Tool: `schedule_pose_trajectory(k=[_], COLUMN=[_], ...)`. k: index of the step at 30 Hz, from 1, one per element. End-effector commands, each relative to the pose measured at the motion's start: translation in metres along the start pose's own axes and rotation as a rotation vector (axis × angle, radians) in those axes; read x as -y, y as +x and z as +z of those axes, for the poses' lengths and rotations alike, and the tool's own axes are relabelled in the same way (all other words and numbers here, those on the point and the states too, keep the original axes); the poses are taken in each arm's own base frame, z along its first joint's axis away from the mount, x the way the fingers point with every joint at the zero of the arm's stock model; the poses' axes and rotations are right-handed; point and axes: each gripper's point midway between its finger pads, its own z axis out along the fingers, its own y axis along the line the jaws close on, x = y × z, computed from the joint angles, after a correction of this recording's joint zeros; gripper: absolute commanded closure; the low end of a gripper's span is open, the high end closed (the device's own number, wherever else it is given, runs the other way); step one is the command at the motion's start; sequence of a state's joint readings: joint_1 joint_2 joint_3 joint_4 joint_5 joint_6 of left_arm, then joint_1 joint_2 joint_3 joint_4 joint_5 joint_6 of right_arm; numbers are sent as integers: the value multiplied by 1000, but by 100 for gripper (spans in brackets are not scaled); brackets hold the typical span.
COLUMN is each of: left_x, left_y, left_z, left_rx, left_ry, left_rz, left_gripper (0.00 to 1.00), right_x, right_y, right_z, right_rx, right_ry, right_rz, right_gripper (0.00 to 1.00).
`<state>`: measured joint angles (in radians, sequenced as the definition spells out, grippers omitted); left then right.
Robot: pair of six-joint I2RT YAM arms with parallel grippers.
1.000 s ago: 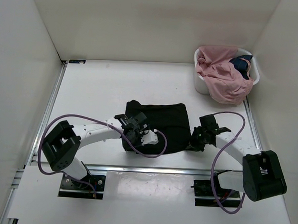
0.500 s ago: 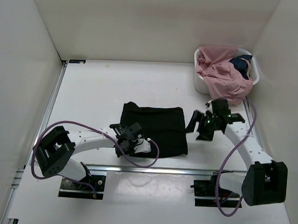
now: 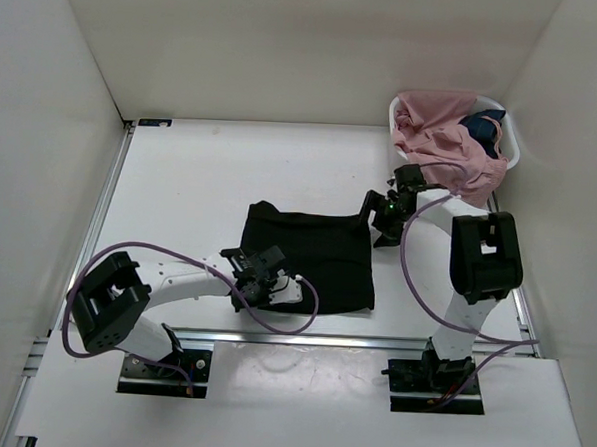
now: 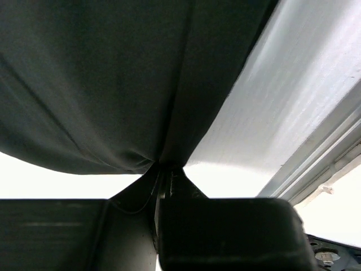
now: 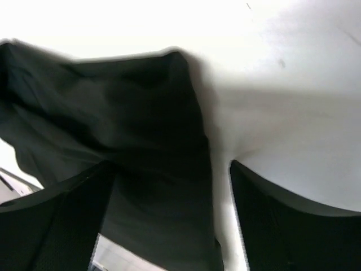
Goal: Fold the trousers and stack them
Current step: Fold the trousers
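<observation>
**Top view.** The trousers (image 3: 317, 250) lie as a compact, roughly rectangular black bundle mid-table (image 3: 201, 168), toward the near edge. Folding appears largely done; final squaring and stacking are judged outstanding. The left gripper (image 3: 258, 282) sits at the bundle's near-left edge, and the right gripper (image 3: 379, 216) is at its far-right corner.

**Left wrist view.** The left gripper is clamped on a pinch of the trousers (image 4: 113, 84) — creases fan out from the jaws.

**Right wrist view.** The right gripper's fingers (image 5: 56, 226) stand wide apart and grip nothing. The trousers' corner (image 5: 141, 141) lies below, matte and soft.
</observation>
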<state>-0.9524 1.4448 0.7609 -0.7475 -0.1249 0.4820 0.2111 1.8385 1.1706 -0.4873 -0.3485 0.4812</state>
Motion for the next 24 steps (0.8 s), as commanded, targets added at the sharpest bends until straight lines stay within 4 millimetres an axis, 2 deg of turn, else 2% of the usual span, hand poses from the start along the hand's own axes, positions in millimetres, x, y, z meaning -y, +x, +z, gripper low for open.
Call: schedule_pose_trajectory(k=[1, 3, 4, 5, 7, 8, 11, 12, 16, 22, 23, 24], left_x=[-6, 0, 1, 3, 7, 7, 11, 8, 22, 27, 27, 27], left_y=[-19, -20, -20, -18, -20, -21, -17, -17, -14, -13, -13, -13], left_z=[-12, -11, -11, -10, -11, -11, -11, -13, -9, -8, -8, -8], left_rx=[67, 61, 59, 49, 53, 50, 39, 42, 37, 33, 33, 33], left_ry=[-47, -48, -55, -58, -56, -67, -81, -95, -90, -84, -84, -84], left_rz=[25, 57, 67, 77, 95, 106, 132, 139, 200, 232, 232, 232], left_gripper=[86, 86, 86, 86, 86, 86, 86, 86, 86, 86, 86, 79], right_x=[-20, -16, -18, -15, -13, -16, -12, -16, -18, -17, -16, -13], right_y=[-36, -42, -48, -53, -59, -64, -77, -83, -99, -102, -100, -96], right_z=[1, 13, 18, 21, 33, 35, 40, 35, 27, 26, 26, 29], right_rx=[110, 129, 149, 164, 159, 162, 213, 243, 326, 325, 319, 310], right_ry=[-19, -8, -23, -21, -21, -25, 0, -7, -6, 9, 15, 23], right_rz=[-13, 63, 87, 151, 195, 210, 299, 345, 430, 422, 425, 429], right_gripper=[17, 31, 60, 74, 96, 100, 100, 100, 100, 99, 96, 89])
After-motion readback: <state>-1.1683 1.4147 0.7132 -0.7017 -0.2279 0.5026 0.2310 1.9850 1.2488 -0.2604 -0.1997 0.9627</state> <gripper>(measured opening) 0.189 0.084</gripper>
